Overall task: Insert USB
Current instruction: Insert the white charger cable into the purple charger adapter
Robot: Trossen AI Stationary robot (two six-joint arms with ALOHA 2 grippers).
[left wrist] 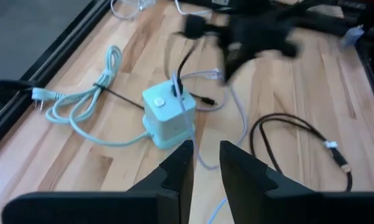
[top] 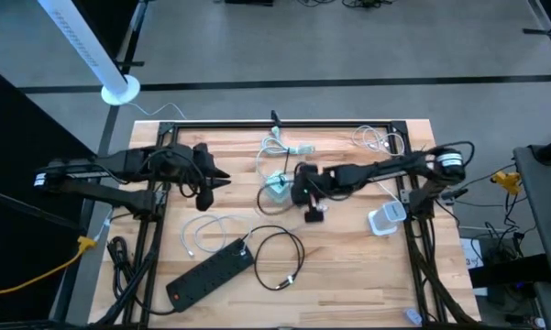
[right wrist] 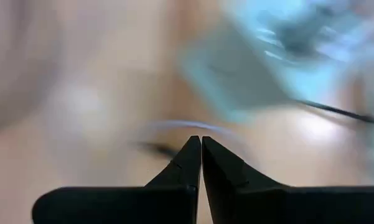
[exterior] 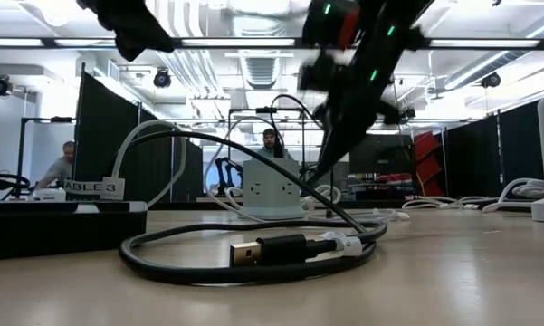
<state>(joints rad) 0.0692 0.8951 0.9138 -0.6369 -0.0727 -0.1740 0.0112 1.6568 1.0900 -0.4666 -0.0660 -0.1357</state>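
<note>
Left tool (top: 222,180) hangs over the tabletop (top: 348,275) left of the mint charging cube (top: 277,188), fingers narrowly parted, empty, likely staged to steady it. Right tool (top: 300,191) beside cube, pressed together, empty; black USB cable (top: 284,257) lies loose nearer the front edge, unplugged

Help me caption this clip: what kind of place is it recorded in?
Probably a robotics lab or test hall: a wooden table on a concrete floor, black partition screens around work bays, exposed ceiling ducts, and a card reading "ABLE 3", likely a table number.
</note>
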